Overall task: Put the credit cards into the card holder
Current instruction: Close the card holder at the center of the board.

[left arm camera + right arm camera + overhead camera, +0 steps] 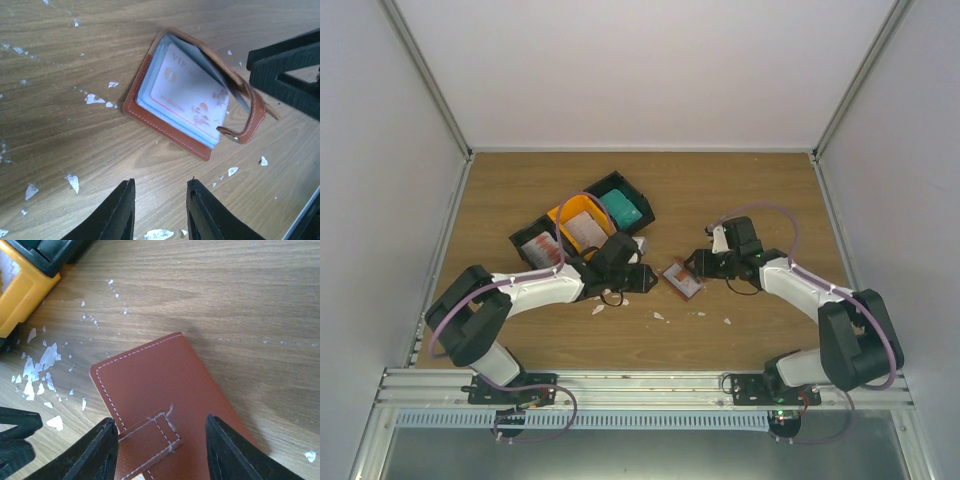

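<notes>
Flat brown leather-look card holder lies on the wooden table between our grippers, long axis diagonal; right gripper, spread, straddles its strap, nearest; left gripper, spread and empty, hangs just short.

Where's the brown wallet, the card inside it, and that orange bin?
Brown leather-look folding wallet (160, 375): right wrist view, outer cover.
Red-and-white plastic card (186, 94): left wrist view, its face.
Orange plastic bin (20, 295): right wrist view, outer wall.
</notes>
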`<control>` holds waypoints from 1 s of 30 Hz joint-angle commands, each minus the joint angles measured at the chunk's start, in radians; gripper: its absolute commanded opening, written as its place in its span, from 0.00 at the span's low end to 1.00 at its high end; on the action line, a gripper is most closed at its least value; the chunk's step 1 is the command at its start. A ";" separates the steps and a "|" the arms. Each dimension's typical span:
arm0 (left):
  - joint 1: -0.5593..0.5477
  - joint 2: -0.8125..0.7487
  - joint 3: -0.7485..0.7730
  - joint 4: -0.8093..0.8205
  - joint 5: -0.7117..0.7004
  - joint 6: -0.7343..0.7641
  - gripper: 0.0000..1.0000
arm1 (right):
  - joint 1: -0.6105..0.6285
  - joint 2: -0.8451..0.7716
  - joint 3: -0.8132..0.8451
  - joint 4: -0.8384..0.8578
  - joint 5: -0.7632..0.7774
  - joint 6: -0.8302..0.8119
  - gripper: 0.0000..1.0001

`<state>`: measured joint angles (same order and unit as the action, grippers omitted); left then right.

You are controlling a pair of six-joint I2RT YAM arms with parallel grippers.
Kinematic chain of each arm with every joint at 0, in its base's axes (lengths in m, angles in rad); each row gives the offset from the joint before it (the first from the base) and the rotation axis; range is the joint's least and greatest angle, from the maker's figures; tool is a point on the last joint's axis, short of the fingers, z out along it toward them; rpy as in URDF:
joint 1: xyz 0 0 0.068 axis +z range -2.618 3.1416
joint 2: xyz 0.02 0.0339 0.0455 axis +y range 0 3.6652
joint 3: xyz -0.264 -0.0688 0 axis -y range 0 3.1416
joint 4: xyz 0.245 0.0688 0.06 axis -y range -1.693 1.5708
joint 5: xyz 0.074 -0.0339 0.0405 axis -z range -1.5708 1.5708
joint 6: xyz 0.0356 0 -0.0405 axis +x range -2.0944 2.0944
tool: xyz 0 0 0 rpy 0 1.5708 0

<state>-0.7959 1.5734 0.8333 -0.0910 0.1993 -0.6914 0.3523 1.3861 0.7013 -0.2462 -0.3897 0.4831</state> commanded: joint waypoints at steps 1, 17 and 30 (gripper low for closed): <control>-0.005 0.012 0.037 0.056 0.004 0.004 0.32 | -0.008 0.006 -0.009 -0.030 0.039 -0.040 0.47; -0.005 0.150 0.148 0.040 0.087 0.012 0.48 | 0.025 0.118 -0.072 -0.020 -0.025 -0.027 0.22; -0.005 0.329 0.277 -0.031 0.035 -0.002 0.50 | 0.042 0.132 -0.113 0.038 -0.069 0.038 0.22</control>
<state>-0.7959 1.8702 1.0637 -0.1036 0.2890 -0.6888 0.3710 1.4857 0.6407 -0.2035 -0.4328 0.4789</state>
